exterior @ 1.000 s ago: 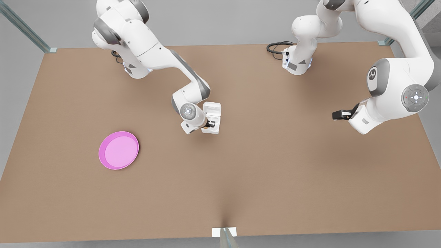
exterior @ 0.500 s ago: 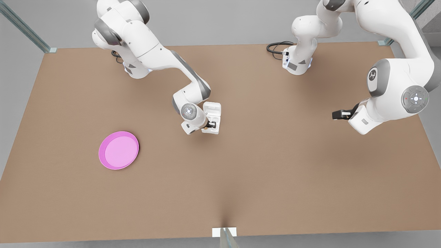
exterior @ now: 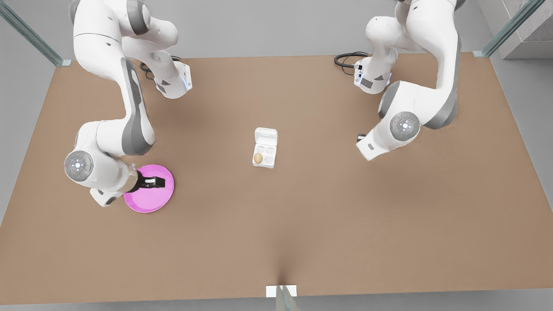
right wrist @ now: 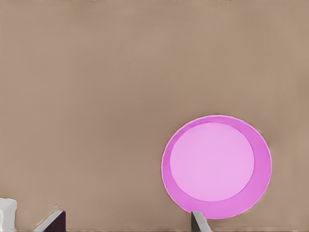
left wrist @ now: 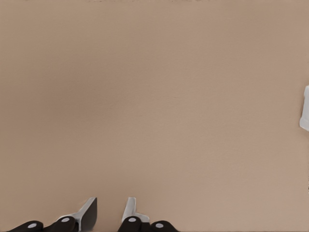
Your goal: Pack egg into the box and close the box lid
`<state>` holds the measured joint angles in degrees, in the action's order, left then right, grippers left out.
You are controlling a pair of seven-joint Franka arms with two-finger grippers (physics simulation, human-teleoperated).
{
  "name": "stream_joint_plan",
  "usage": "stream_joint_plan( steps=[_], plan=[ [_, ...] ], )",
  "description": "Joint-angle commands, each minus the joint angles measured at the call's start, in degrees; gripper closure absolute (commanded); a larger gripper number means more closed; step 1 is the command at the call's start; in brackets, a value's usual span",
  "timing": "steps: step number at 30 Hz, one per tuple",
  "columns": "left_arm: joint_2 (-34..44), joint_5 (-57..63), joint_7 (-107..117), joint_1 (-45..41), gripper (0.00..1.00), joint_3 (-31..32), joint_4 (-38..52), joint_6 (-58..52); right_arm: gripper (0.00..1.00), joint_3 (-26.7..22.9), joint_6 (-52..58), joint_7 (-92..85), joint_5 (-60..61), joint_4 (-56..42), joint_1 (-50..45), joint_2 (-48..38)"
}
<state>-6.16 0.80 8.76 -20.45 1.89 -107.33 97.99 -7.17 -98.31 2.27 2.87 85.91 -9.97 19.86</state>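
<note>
Brown tabletop [exterior: 302, 224] runs across the whole scene, with grey floor past its edges. Near its middle sits the box [exterior: 270, 163], a white carton with four round cups, and its lid [exterior: 265, 136] lies open and flat on the far side of the cups. The egg [exterior: 258, 157] rests in the near cup on the front view's left; the other three cups are bare.

Well apart from the box, toward the front view's left, lies the pink plate [exterior: 149, 201]. The right tool [exterior: 156, 182] hangs over the plate's far part, and in the right wrist view its fingers [right wrist: 54, 220] stand wide apart with nothing between them, the plate's rim [right wrist: 263, 166] beyond them.

On the front view's right, the other arm is moving in toward the box, bent low, still well apart from it. The left tool [left wrist: 108, 212] looks down at bare tabletop, its fingers [left wrist: 88, 211] parted by a narrow gap and gripping nothing
</note>
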Motion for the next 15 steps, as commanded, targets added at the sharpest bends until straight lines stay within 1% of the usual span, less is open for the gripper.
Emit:
stream_joint_plan(
  steps=[1,2,3,4,5,6,9,11,12,14,15],
  plan=[
    [1.14,-1.06,0.99,-0.47,0.79,0.04,-2.71,2.29,0.0,4.52,0.22,-0.16,-3.22,-0.22,4.24,-0.96],
    [2.37,-1.15,3.8,-2.66,0.79,0.04,-6.4,5.54,0.0,9.27,0.22,-2.53,-6.92,-0.22,10.32,-2.1],
    [2.9,-3.08,6.18,-5.04,0.79,0.04,-8.42,7.04,0.0,9.01,2.15,-4.12,-7.01,-1.09,10.94,-3.07],
    [4.04,-3.96,8.64,-8.99,0.79,0.04,-12.38,10.12,0.0,8.75,5.05,-4.03,-6.83,-2.94,11.03,-3.07],
    [3.26,-6.16,10.84,-14.09,0.79,0.04,-12.91,10.3,0.0,8.75,4.88,-3.68,-6.05,-2.77,11.29,-3.51],
    [2.55,-6.6,13.3,-16.99,0.79,0.04,-13.0,9.86,0.0,8.75,6.46,-3.5,-5.34,-4.17,11.73,-2.9],
    [2.9,-7.3,19.18,-24.63,0.79,0.04,-19.06,16.53,0.0,8.75,6.46,-3.42,-5.25,-4.7,11.82,-2.37],
    [1.76,-10.29,24.72,-30.35,0.79,-0.05,-19.32,20.22,0.0,8.75,6.37,-3.5,-5.34,-4.7,11.82,-2.02],
    [-0.7,-11.7,28.15,-32.37,0.79,0.04,-18.8,26.46,0.0,8.75,6.37,-3.5,-5.34,-4.7,11.82,-2.02],
    [-4.48,-12.14,31.93,-35.01,0.79,0.04,-17.04,34.98,0.0,8.75,6.37,-3.42,-5.34,-4.7,11.82,-2.02],
    [-6.23,-12.14,33.16,-35.63,0.79,0.04,-15.03,35.52,0.0,8.75,6.37,-3.5,-5.42,-4.7,11.82,-1.93]
  ],
)
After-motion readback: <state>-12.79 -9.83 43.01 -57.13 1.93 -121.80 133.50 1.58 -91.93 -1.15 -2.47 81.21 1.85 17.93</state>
